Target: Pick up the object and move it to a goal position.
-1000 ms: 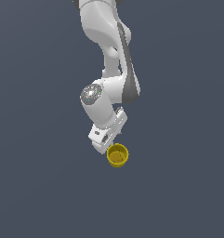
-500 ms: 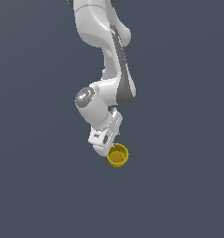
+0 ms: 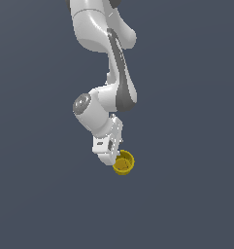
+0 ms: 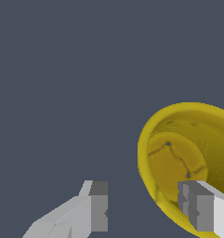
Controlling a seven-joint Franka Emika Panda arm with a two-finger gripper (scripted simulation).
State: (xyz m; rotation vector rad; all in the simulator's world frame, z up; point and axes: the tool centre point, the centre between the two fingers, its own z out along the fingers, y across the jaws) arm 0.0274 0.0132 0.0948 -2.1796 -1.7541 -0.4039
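While the arm (image 3: 101,58) hangs down from the top of the exterior view, its wrist bends toward that view's left and the tool (image 3: 112,156) points downward at a slant. No counter edge or corner shows in either view; everything sits against a plain dark grey-blue ground, so I cannot tell what, if anything, carries the cup.

At the tool's tip, on the side toward the exterior view's right, is the cup (image 3: 124,162). It is yellow and round, and it lies tilted, with its open mouth turned toward the camera so that the inside shows. It touches or overlaps the tool's tip in that view.

From the wrist view, the two fingers stand well apart. One finger (image 4: 92,207) is clear of the cup, with bare ground between them. The other finger (image 4: 199,207) lies across the cup's (image 4: 171,160) rim and over its open mouth, apparently reaching inside. The cup's wall seems to stand between the fingers, yet only one finger is near it, so the tool is spread wide and I cannot tell that it grips anything.
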